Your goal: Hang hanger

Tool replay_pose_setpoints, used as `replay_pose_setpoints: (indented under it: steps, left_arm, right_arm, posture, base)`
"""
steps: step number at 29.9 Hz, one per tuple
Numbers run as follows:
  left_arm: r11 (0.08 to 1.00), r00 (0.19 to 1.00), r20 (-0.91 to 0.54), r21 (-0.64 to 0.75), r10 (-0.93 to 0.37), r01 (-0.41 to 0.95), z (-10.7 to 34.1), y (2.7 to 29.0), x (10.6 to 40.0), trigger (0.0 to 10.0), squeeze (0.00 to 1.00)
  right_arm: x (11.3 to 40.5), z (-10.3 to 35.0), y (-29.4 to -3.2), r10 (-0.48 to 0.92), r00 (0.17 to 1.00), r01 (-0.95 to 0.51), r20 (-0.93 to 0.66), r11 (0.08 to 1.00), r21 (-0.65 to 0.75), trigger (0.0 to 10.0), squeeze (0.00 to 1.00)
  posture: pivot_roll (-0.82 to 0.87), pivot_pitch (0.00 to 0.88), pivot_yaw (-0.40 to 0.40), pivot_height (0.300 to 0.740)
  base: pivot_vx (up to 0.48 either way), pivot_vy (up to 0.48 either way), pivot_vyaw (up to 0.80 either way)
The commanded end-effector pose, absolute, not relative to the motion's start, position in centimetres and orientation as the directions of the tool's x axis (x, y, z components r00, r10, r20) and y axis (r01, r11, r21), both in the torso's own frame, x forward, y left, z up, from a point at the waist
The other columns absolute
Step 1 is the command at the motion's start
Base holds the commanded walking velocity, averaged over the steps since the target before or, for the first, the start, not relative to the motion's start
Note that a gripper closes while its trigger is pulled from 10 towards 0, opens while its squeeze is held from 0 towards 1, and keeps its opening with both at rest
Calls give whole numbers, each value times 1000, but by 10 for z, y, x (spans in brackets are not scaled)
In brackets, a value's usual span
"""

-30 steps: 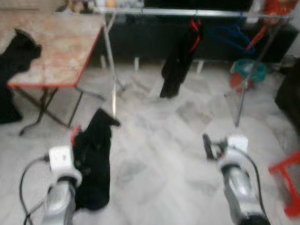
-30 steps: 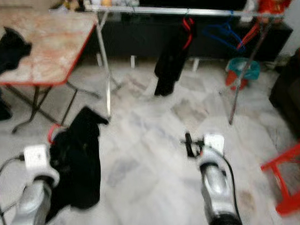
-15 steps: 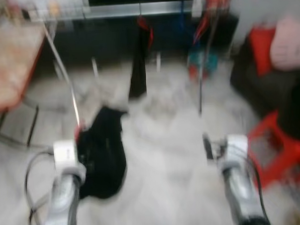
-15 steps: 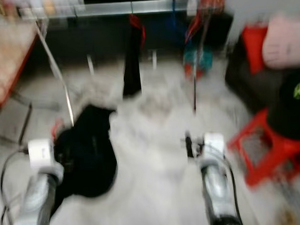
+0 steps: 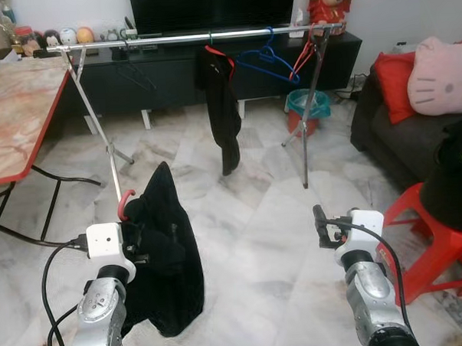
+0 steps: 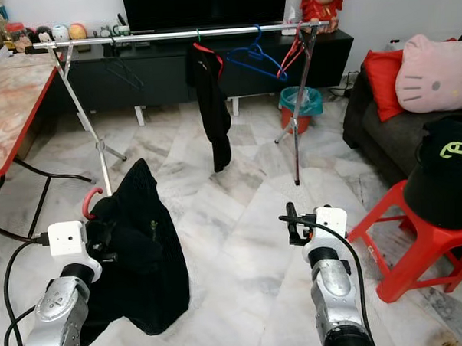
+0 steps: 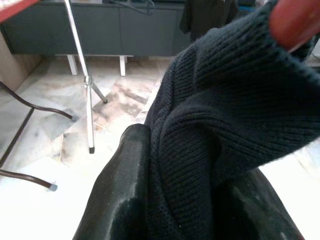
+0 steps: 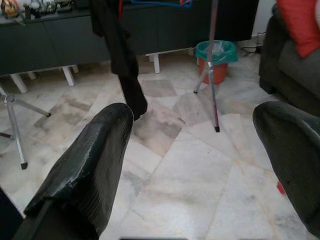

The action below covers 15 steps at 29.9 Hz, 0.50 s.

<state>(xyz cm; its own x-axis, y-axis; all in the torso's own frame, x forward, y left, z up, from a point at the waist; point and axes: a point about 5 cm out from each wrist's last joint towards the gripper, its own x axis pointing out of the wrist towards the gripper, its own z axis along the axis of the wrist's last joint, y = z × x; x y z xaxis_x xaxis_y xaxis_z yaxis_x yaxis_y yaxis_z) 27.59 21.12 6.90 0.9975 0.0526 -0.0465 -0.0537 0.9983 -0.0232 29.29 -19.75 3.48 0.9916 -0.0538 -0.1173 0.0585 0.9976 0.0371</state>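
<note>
The left pincer is pinching a black knitted garment that is draped over a red hanger; only the hanger's hook pokes out at the top, and the wrist view shows the knit bunched thick between the two fingers. It is hard to tell whether the fingers bear on the hanger itself or only on cloth, so the likeliest trouble is the garment sliding or the hanger turning inside it once the arm lifts. The clothes rail is well beyond the pincer and higher up, with a black garment already near its middle and blue and red hangers toward its right end, so the hook could snag among these or miss the bar. The rail's slanted leg stands between robot and bar. The right pincer is spread and holds nothing, near a red stool.
</note>
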Motion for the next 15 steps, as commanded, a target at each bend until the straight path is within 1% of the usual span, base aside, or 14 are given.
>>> replay_pose_setpoints:
  steps: [1,3,15]
  left_arm:
    - [999,999,-6,-11,46,-46,80,210,280,10000,0]
    - [999,999,-7,-11,48,-48,81,211,280,10000,0]
    - [999,999,-11,-14,44,-44,81,210,283,10000,0]
  right_arm:
    - [297,42,-193,-32,996,36,-82,998,44,10000,0]
    - [296,41,-192,-28,996,33,-83,998,50,10000,0]
    - [298,40,-194,-53,994,60,-99,996,70,10000,0]
  posture:
    - [-54,19,2,740]
    - [-53,22,2,740]
    - [-55,31,2,740]
  base:
    - [390,0,800]
    - [397,0,800]
    - [405,0,0]
